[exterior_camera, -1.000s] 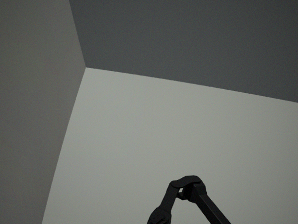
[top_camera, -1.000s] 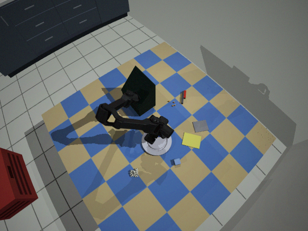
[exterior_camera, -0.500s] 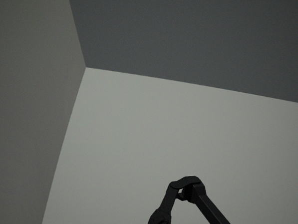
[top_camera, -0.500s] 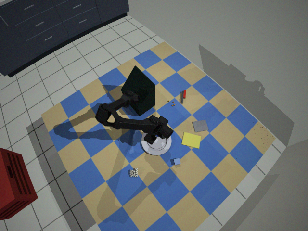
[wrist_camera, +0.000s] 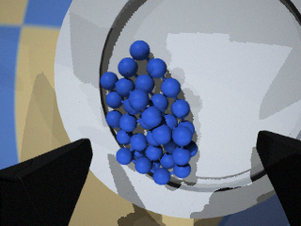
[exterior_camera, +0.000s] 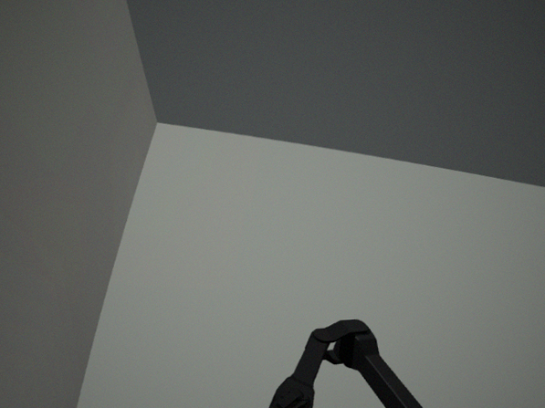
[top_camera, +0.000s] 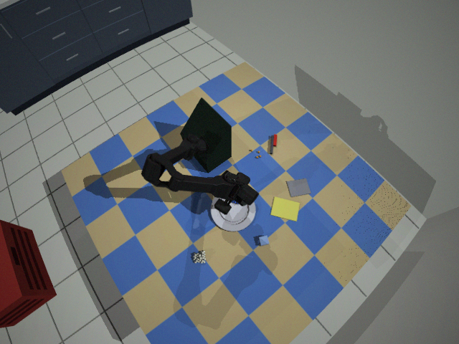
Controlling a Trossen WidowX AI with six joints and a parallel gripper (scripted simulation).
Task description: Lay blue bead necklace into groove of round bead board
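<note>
The blue bead necklace (wrist_camera: 150, 117) lies bunched in a long heap over the left part of the groove and the inner disc in the wrist view; only a few beads (top_camera: 234, 202) show in the top view. The round white bead board (top_camera: 233, 226) (wrist_camera: 77, 110) lies flat on the checkered top, with a dark-edged ring groove. The groove's right and upper parts hold no beads in the wrist view. My gripper (wrist_camera: 176, 145) is open low over the board, its fingers wide apart on either side of the heap's lower end. The exterior view shows only upper arm parts.
A yellow square (top_camera: 285, 208), a grey square (top_camera: 298, 187) and a light blue block (top_camera: 263, 240) lie right of the board. A black-and-white bead pile (top_camera: 199, 256) is below left. A red stick (top_camera: 275, 140) and small orange bits lie farther back. A dark panel (top_camera: 222, 129) stands by the arm base.
</note>
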